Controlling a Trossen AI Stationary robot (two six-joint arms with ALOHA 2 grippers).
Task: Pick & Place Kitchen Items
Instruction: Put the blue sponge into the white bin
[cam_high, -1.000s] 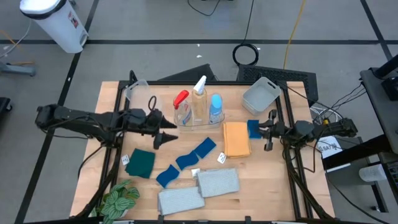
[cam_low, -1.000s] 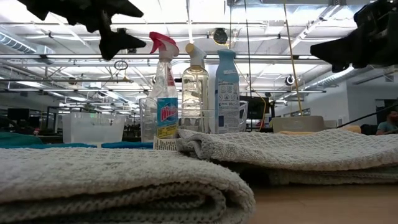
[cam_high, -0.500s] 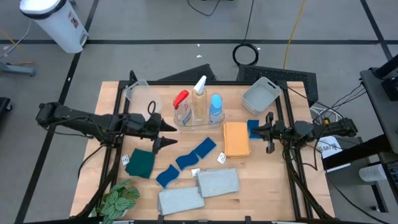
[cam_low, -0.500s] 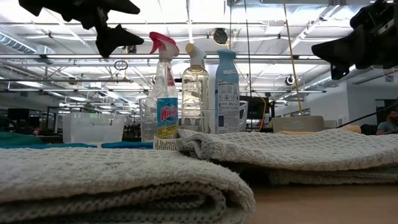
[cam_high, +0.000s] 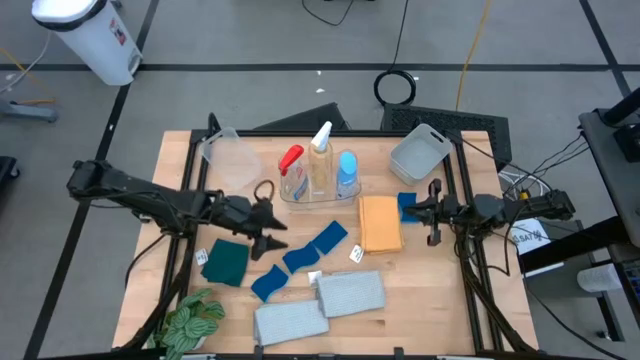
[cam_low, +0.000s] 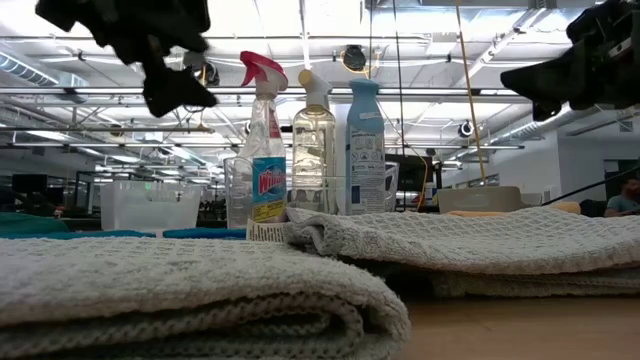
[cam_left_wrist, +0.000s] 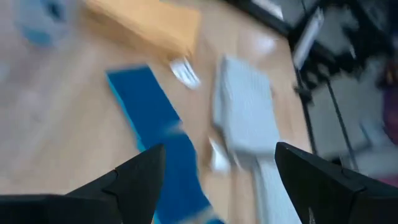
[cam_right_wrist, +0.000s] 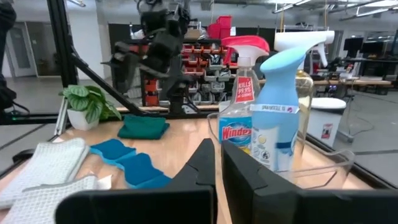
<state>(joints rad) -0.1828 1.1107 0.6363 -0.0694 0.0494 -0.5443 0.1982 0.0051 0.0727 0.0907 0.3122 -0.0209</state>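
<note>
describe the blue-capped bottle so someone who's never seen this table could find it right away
Look at the far middle of the wooden table, where a clear plastic tub holds three bottles in a row. The blue-capped bottle stands at the row's end nearest the grey tub. It alone has a rounded light-blue cap, whereas the red-trigger bottle and white-trigger bottle have spray triggers.

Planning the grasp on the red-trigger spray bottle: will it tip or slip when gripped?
The red-trigger bottle looks tall and narrow, so probably tippy if pushed high. Its clear, smooth-looking plastic may slip. It stands close beside the white-trigger bottle in a clear tub, so nudging may knock it.
</note>
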